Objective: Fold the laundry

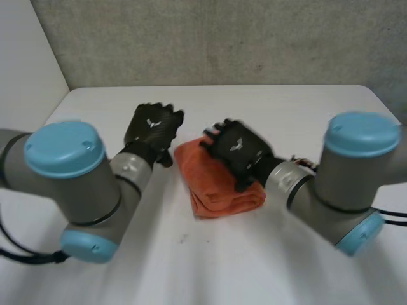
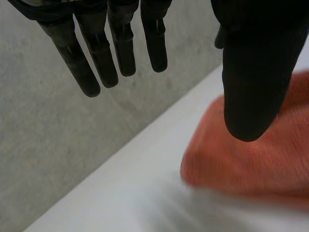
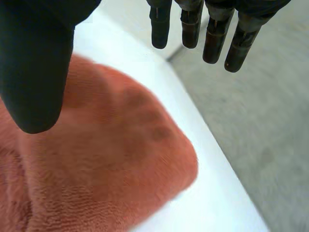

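Note:
An orange towel [image 1: 219, 190] lies folded into a small thick bundle in the middle of the white table [image 1: 254, 254]. My left hand [image 1: 151, 130] hovers just beside the towel's left edge; its fingers [image 2: 104, 58] hang straight and apart from the thumb [image 2: 251, 87], holding nothing, with the towel [image 2: 251, 159] below the thumb. My right hand [image 1: 238, 151] is above the towel's far right part. Its fingers [image 3: 212, 34] are straight, its thumb [image 3: 34, 72] is clear of the towel [image 3: 106, 164], and nothing is held.
A grey wall [image 1: 222, 38] rises behind the table's far edge. Bare table top lies around the towel on all sides. Both grey arms with light-blue caps [image 1: 63, 149] reach in from the left and right sides.

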Controlling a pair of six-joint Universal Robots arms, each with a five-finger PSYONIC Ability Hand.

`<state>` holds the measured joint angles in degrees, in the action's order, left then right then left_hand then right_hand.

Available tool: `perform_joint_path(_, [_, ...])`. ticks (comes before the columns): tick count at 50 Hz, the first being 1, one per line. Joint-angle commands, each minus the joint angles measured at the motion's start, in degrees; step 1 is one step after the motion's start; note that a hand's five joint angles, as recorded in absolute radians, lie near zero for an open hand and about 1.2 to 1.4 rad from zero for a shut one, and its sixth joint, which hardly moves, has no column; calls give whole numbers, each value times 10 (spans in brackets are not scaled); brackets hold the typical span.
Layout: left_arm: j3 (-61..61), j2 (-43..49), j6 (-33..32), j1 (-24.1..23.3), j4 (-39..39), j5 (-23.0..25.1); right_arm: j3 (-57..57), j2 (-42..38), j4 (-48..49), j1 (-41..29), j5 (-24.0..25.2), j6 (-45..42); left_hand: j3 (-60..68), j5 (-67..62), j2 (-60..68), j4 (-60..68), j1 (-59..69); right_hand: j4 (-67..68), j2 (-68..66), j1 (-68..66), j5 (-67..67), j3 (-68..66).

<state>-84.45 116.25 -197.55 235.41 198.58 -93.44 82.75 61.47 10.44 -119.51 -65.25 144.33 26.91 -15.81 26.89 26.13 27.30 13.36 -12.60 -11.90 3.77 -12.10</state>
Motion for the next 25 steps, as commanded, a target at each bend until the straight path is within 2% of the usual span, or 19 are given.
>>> perform_joint_path(1, [74, 47, 55, -34, -12, 0, -21, 8, -21, 48, -2, 203, 11, -22, 12, 19, 7, -34, 26, 19, -38, 21])
perform_joint_path(3, [83, 52, 64, -40, -20, 1, -54, 6, -64, 63, 3, 248, 11, -22, 12, 19, 7, -34, 26, 19, -38, 21])
perform_joint_path(8, [119, 71, 92, -53, -53, 0, -101, -6, -118, 62, 1, 260, 13, -24, 13, 21, 9, -34, 26, 19, -38, 21])
perform_joint_path(12, [140, 89, 116, -53, -77, 0, -169, -65, -176, 60, -4, 266, 13, -24, 13, 21, 9, -34, 26, 19, -38, 21])
perform_joint_path(18, [169, 140, 146, -52, -115, -5, -224, -116, -218, 63, -10, 282, 11, -22, 12, 19, 7, -34, 26, 19, -38, 21])
perform_joint_path(25, [164, 180, 146, -47, -125, -20, -280, -177, -255, 63, -28, 281, 5, -16, 5, 12, 1, -34, 26, 19, -38, 21])
